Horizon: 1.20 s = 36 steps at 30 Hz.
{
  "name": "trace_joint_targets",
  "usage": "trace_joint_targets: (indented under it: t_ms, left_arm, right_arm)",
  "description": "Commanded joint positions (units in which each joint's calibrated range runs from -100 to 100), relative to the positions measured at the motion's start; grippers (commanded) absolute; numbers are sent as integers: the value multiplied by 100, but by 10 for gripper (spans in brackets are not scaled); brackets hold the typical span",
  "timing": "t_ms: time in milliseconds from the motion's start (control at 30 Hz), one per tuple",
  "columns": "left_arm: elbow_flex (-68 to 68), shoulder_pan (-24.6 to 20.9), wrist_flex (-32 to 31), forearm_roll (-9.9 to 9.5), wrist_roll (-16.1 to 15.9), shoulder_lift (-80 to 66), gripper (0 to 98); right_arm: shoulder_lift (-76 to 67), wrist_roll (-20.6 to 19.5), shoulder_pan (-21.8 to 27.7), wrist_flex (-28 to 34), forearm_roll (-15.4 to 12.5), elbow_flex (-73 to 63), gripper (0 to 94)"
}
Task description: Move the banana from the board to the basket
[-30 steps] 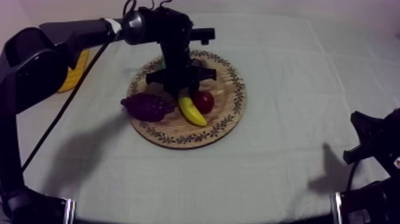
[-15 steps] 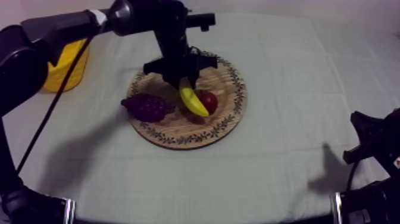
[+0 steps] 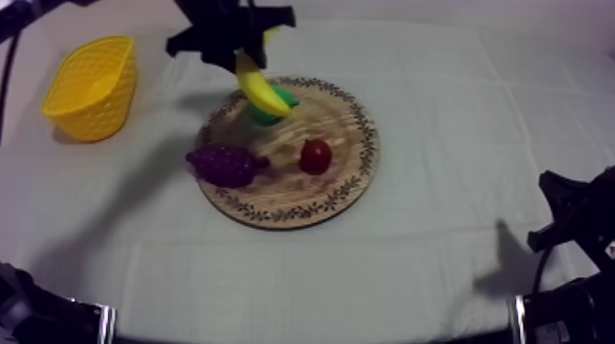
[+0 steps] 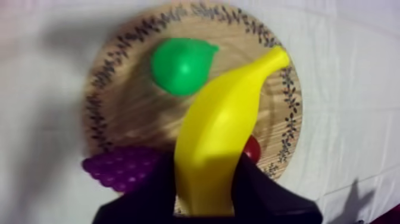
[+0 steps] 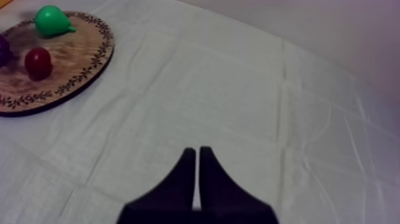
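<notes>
- My left gripper: fingers clamped on the banana near its middle, so an end sticks out on each side of them.
- The banana is off the wooden board, in the air over its far-left part, above the pear.
- The grapes & small red fruit lie on the board's near half, apart from the banana.
- Goal: yellow basket, far left of the table, well apart from the board.
- Handling, my guess: toy, prob. light & stiff w/ smooth skin, so it could pivot or slip in an end grip. This mid-body hold should be steadier.
- My right gripper: fingers pressed together on nothing, over bare cloth right of the board.
</notes>
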Motion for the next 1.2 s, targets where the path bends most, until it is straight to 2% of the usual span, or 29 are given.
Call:
trace_joint_targets:
  t_ms: [0,133,367,700,967,1167]
  left_arm:
    - [71,-132,29,-50,-63,-222,184]
    - [335,-525,25,-128,-188,-382,184]
    - [653,-1447,-142,-157,-476,-408,179]
    - [341,-2501,-170,-293,-771,-139,190]
    - [-95,-3102,-257,-380,-904,375,191]
    - [-322,-3368,-376,-347,-968,652,220]
  right_arm:
    - [-1,4,2,-4,0,4,4]
    - [-1,2,2,-4,0,4,4]
    - [-1,-1,2,-4,0,4,4]
    - [-1,-1,2,-4,0,4,4]
    - [-1,3,2,-4,0,4,4]
    - [-1,4,2,-4,0,4,4]
